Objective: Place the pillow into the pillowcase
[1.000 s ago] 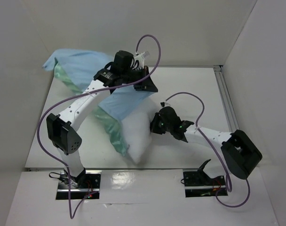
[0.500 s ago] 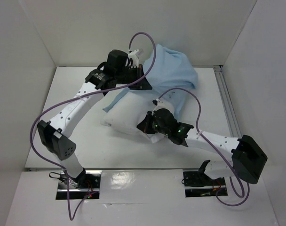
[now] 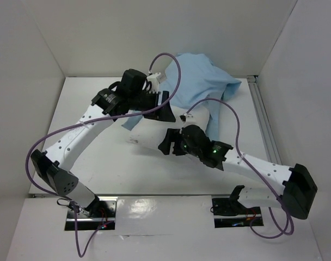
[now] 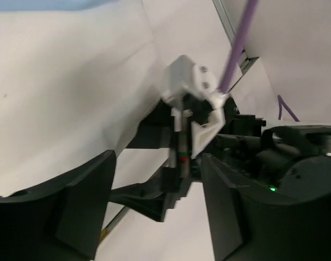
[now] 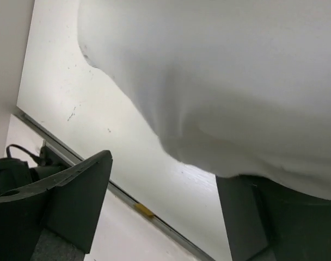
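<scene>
The white pillow (image 3: 146, 132) lies mid-table, and its far right part goes under the light blue pillowcase (image 3: 203, 76), which is heaped at the back right. I cannot tell whether the pillow is inside the case or only under it. My left gripper (image 3: 164, 109) hovers over the pillow's far edge, open and empty (image 4: 157, 157), with the pillow (image 4: 62, 109) on both sides of it. My right gripper (image 3: 166, 144) is at the pillow's near edge, also open (image 5: 164, 168). The pillow (image 5: 236, 76) bulges over its right finger (image 5: 252, 217), and nothing is pinched.
White walls close in the table on the left, back and right. A metal rail (image 3: 262, 119) runs along the right side. Purple cables (image 3: 173, 65) loop above both arms. The table's near edge strip (image 5: 143, 209) shows below the right gripper.
Both grippers have gone from shut to open. The pillowcase swung from the back left to the back right, the pillow shifted with it, and the right gripper rose.
</scene>
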Tool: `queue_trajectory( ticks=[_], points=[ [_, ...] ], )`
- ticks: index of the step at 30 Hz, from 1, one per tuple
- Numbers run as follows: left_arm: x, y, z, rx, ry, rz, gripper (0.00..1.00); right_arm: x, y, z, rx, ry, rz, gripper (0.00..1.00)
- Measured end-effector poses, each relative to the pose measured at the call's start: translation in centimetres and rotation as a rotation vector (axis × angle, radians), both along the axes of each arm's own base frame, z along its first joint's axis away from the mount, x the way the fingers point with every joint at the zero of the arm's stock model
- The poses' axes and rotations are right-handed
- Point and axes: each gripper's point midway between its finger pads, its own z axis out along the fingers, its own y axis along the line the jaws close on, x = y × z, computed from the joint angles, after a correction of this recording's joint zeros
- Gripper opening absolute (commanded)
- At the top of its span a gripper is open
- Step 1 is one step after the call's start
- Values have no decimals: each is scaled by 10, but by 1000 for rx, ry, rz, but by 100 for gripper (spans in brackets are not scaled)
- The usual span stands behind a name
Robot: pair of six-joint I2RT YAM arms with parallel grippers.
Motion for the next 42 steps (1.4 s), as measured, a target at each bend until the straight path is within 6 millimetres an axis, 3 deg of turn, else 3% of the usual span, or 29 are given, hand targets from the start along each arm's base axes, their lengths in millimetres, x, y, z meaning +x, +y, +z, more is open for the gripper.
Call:
queue_trajectory(
  ticks=[1,2,3,4,5,6,7,9,10,11,12,14,18,21,25,29,31,32,33,34,36,38,42],
  points=[
    [-1,2,0,17,-8,-1,66,-4,-4,5,-6,-12,0,83],
    [-1,4,5,21,-22,4,48,-7,-10,11,-11,-21,-6,83],
    [0,7,8,28,-39,12,12,-11,-18,16,-18,-28,-18,73],
    [4,12,12,39,-59,38,0,-13,-27,24,-22,-42,-34,60],
    [10,21,14,59,-88,72,0,-16,-36,32,-22,-58,-49,46],
    [16,33,17,76,-112,110,0,-17,-45,42,-19,-75,-74,23],
    [24,46,20,90,-132,159,0,-17,-54,54,-11,-96,-103,16],
    [41,75,22,113,-160,264,12,-16,-67,80,11,-140,-149,12],
    [49,93,18,132,-163,323,21,-15,-70,90,20,-155,-164,18],
    [56,109,9,154,-157,375,47,-12,-71,102,24,-172,-177,31],
    [63,125,-3,179,-146,420,59,-9,-71,110,18,-179,-185,51],
    [74,154,-41,216,-82,502,85,2,-63,130,-13,-192,-187,80],
    [71,192,-130,268,81,590,90,40,-21,155,-95,-178,-195,95],
    [65,206,-168,264,166,616,91,70,9,136,-193,-150,-216,99],
    [87,199,-174,167,142,594,90,91,22,88,-357,-93,-241,99],
    [111,182,-186,73,132,533,78,107,36,52,-442,-60,-250,94],
    [117,173,-200,25,178,497,42,113,36,32,-482,-37,-255,77],
    [118,169,-208,2,207,483,13,114,35,23,-502,-25,-258,60],
    [119,165,-217,-21,238,464,0,117,34,15,-520,-12,-266,15],
    [118,163,-223,-41,266,450,0,120,30,8,-536,0,-276,0],
    [115,159,-227,-81,306,422,0,129,21,2,-536,24,-312,0],
    [114,158,-218,-124,307,405,0,136,12,3,-524,38,-334,0],
    [112,157,-163,-226,219,363,0,155,-12,33,-488,22,-368,0]
  ],
)
